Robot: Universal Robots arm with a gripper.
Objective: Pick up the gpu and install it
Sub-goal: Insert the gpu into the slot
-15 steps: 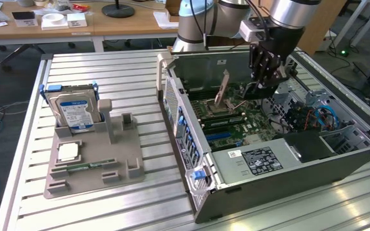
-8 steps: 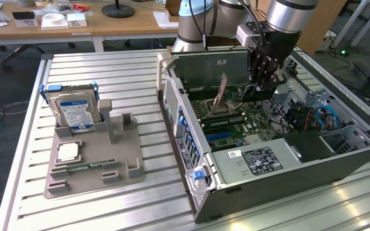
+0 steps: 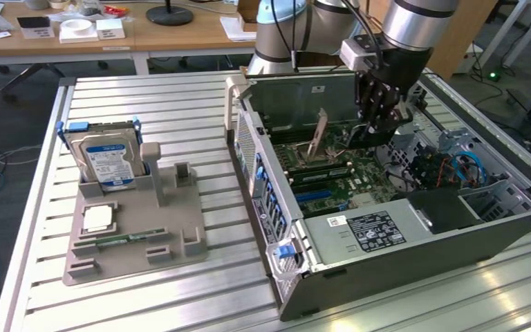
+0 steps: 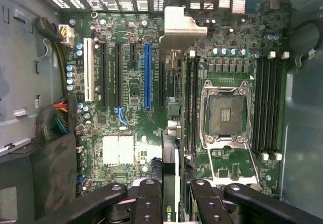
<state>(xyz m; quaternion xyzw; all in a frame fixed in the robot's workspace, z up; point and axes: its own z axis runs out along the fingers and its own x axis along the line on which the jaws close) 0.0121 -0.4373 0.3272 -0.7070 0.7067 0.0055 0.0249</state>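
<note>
Where the arm hangs into the open computer case, item one: gripper, black fingers pressed in from both sides on the gpu, pinching it; gpu seen edge-on from the wrist view, a thin dark board standing on edge over the motherboard; its silver bracket at the end toward the case's perforated wall; board in line between the long blue slot and the nearest pair of memory slots; whether its edge sits in a slot cannot be told.

Item two: motherboard fittings; CPU socket in its metal frame; second bank of memory slots beyond it; white slot and black slots beside the blue one; bundle of coloured wires at the board's edge.

Item three: case, lying on its side, open side up, on the slatted metal counter; labelled grey power supply in its near end.

Item four: grey parts tray, on the counter well apart from the gripper, beside the case toward the exterior view's left; hard drive with blue label standing upright in it; square processor lying flat; narrow green memory stick standing on its long edge just beside the processor.
</note>
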